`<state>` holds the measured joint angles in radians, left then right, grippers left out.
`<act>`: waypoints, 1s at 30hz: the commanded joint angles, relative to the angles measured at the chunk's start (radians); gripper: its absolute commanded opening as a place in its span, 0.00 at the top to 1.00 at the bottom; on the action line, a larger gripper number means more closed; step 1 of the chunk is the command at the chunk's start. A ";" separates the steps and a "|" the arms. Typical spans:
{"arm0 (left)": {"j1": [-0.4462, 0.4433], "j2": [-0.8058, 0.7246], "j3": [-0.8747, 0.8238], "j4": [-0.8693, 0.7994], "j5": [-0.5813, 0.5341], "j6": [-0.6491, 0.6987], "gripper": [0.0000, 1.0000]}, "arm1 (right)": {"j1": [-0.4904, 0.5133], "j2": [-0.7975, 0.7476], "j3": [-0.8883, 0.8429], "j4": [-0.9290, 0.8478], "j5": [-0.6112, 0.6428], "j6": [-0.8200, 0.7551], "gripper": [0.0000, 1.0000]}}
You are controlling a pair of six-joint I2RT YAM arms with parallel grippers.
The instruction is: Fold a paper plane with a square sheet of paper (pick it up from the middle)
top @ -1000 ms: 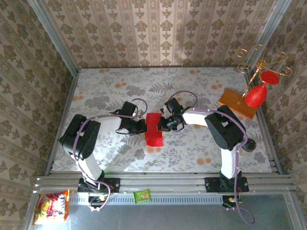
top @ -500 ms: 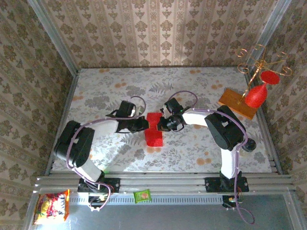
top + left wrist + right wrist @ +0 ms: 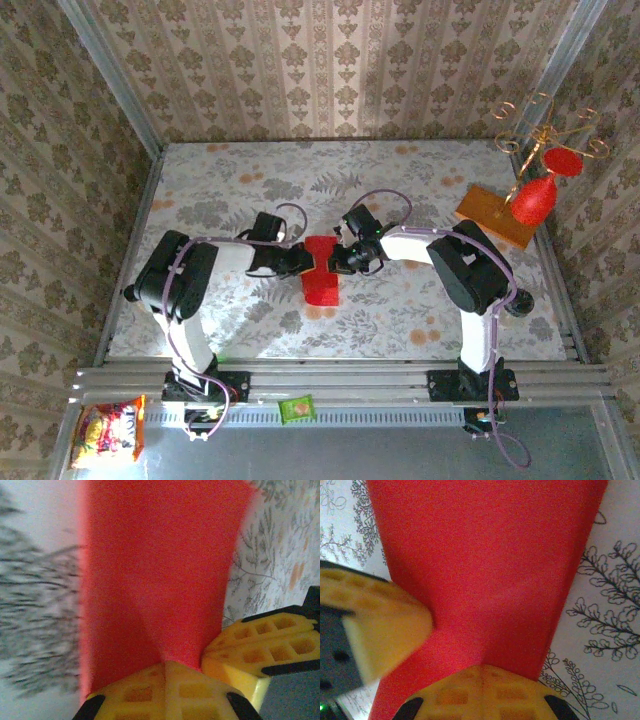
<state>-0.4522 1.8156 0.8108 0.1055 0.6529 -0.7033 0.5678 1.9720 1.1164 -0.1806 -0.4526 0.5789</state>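
Pinching the red sheet of paper (image 3: pixel 321 288) at its middle, using the left gripper (image 3: pixel 303 262) from one side and the right gripper (image 3: pixel 338 262) from the other. Pressing both pairs of fingers together on the paper, spreading neither. Gripping there, most likely, to answer the call for a pick-up from the middle: squeezing the waist inward and leaving the far and near parts flaring wider.

Showing, from the left wrist, yellow fingers (image 3: pixel 165 692) closing on a crease running up into the red, with the opposite fingertip sitting just beside them on the right. Showing the same thing mirrored from the right wrist: fingers (image 3: pixel 482 690) clamping the near edge, with the other fingertip touching the paper at the left.

Sitting near the centre of the flowered table (image 3: pixel 220 200), partly folded and not yet looking like a plane; hard telling whether resting on the surface or lifting just off it.

Leaving open table on every side, toward the back wall and toward the near rail alike. Staying well apart from the wooden board (image 3: pixel 495 215) and the red ornament (image 3: pixel 533 200) in the far right corner. Risking, by this reading, a tear or a crumple at the waist when pulling outward, with the two grips sitting so close together
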 commanded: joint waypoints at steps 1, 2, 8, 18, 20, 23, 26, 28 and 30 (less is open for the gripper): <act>0.118 -0.015 -0.072 -0.022 -0.055 0.035 1.00 | 0.000 0.125 -0.098 -0.258 0.243 -0.007 0.96; 0.141 -0.024 -0.084 -0.017 -0.042 0.039 1.00 | 0.000 0.125 -0.098 -0.259 0.244 -0.009 0.96; 0.142 -0.121 -0.108 0.113 0.090 -0.050 1.00 | 0.000 0.122 -0.097 -0.255 0.225 -0.010 0.96; -0.047 -0.006 0.007 0.137 0.012 -0.096 1.00 | 0.000 0.127 -0.092 -0.253 0.215 -0.005 0.96; -0.055 0.022 0.032 0.108 0.004 -0.082 1.00 | 0.000 0.129 -0.090 -0.253 0.217 -0.006 0.96; -0.045 0.046 0.049 0.060 -0.039 -0.062 1.00 | 0.000 0.127 -0.090 -0.257 0.226 -0.006 0.96; -0.009 0.066 0.032 0.074 -0.035 -0.071 1.00 | 0.000 0.128 -0.094 -0.259 0.240 -0.005 0.96; 0.051 0.069 0.017 0.076 -0.027 -0.063 1.00 | 0.000 0.128 -0.097 -0.262 0.248 -0.006 0.96; 0.106 0.063 0.001 0.062 -0.026 -0.051 1.00 | 0.000 0.129 -0.099 -0.264 0.251 -0.008 0.96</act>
<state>-0.4290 1.8656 0.8352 0.2096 0.6727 -0.7856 0.5678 1.9720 1.1164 -0.1806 -0.4515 0.5789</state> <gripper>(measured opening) 0.050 0.063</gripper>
